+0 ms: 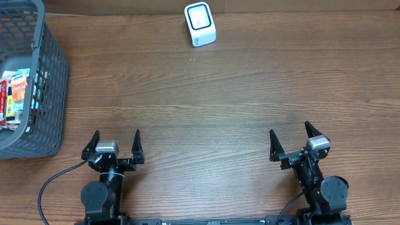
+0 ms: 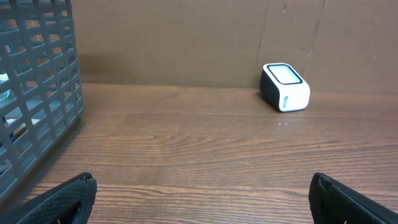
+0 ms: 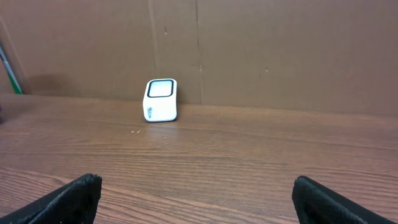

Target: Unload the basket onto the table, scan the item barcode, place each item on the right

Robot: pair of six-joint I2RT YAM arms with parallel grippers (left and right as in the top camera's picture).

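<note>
A white barcode scanner [image 1: 200, 24] with a dark-rimmed window stands at the back of the wooden table, also in the left wrist view [image 2: 285, 87] and the right wrist view [image 3: 161, 99]. Colourful packaged items [image 1: 15, 94] lie inside the grey basket [image 1: 45, 87] at the far left. My left gripper [image 1: 117, 141] rests open near the front edge, nothing between its fingers [image 2: 68, 196]. My right gripper [image 1: 290, 138] is open too at the front right, with only bare wood between its fingertips [image 3: 74, 196].
The grey mesh basket's wall [image 2: 37, 93] rises close on the left of my left gripper. A brown cardboard wall [image 3: 261, 50] closes the back of the table. Bare wood [image 1: 206, 112] lies between the grippers and the scanner.
</note>
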